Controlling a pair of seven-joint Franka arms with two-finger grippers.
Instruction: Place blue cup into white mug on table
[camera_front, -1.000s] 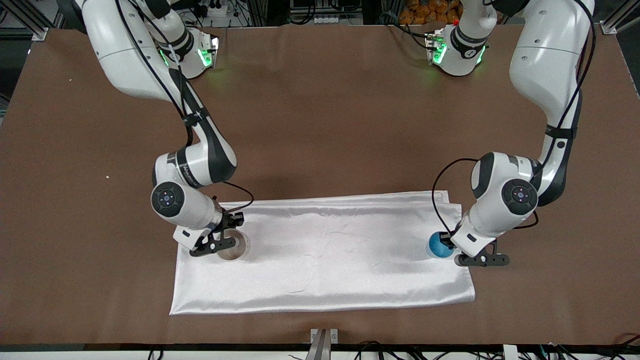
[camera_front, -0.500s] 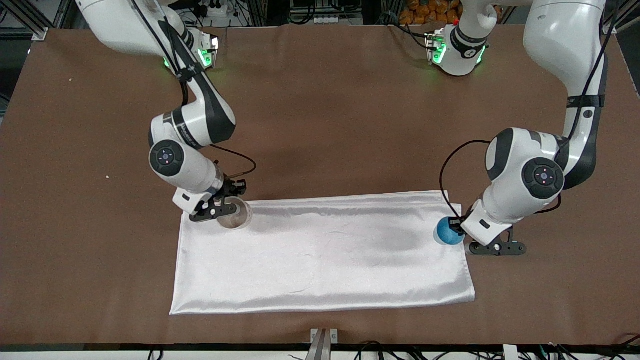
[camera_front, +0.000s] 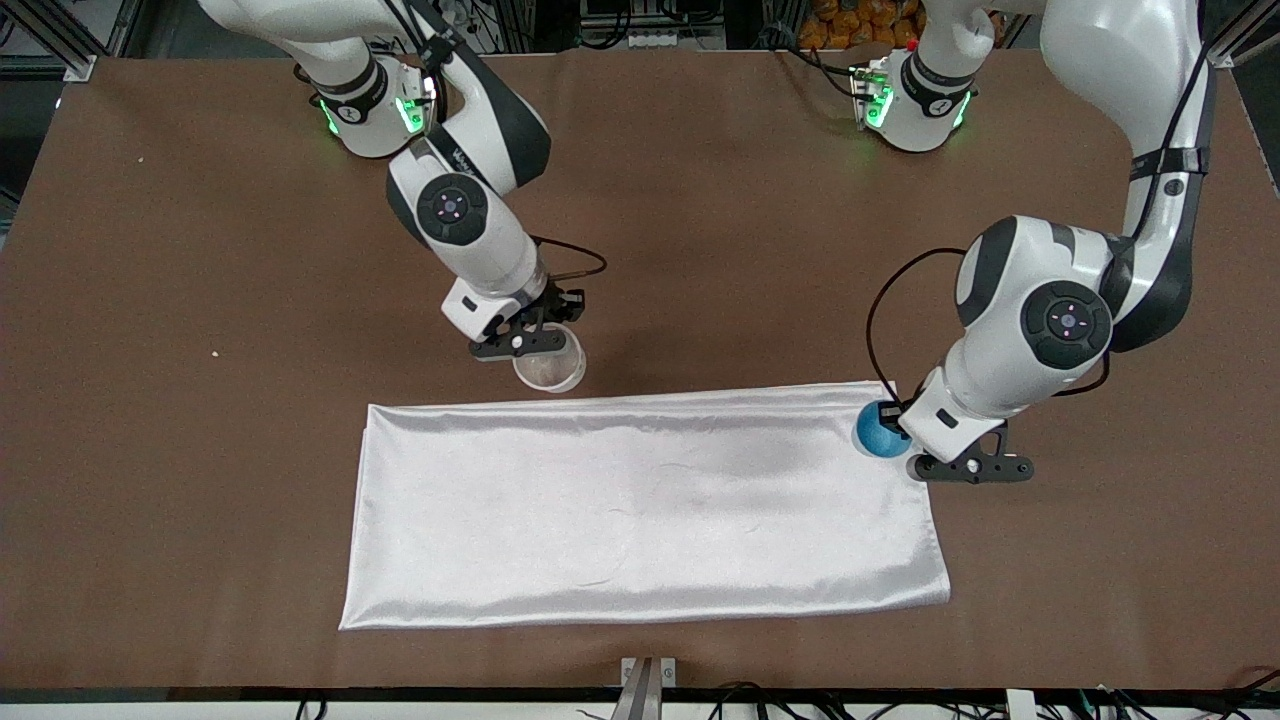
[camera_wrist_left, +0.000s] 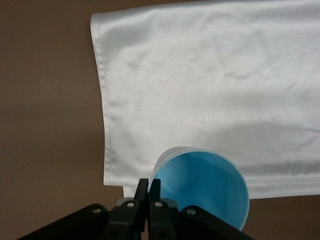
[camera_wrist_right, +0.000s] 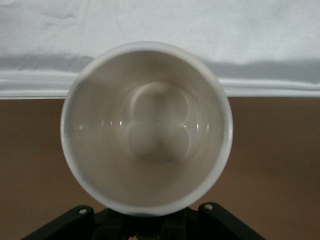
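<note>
There is 1 small round bright-blue plastic cup (camera_front: 878, 432), 1 small white cylindrical ceramic mug (camera_front: 549, 367), 1 shiny white satin cloth (camera_front: 645, 505) and 1 large matte brown table (camera_front: 700, 230), worked by 2 arms.

The blue cup (camera_wrist_left: 202, 187) hangs upright with its mouth up and its long axis vertical, lifted over the corner of the cloth (camera_wrist_left: 210, 85) at the left arm's end of the table. The left gripper (camera_front: 915, 450) is clamped on its rim — in the left wrist view the 2 fingers (camera_wrist_left: 141, 192) pinch the cup's wall, 1 inside and 1 outside.

The white mug (camera_wrist_right: 146, 127) is also upright, mouth up, its off-white inside bare. It is held in the air over bare brown tabletop just beside the cloth's edge that lies farther from the front camera (camera_wrist_right: 160, 30). The right gripper (camera_front: 528, 335) grasps it at the rim; its handle is not seen in any view.
</note>
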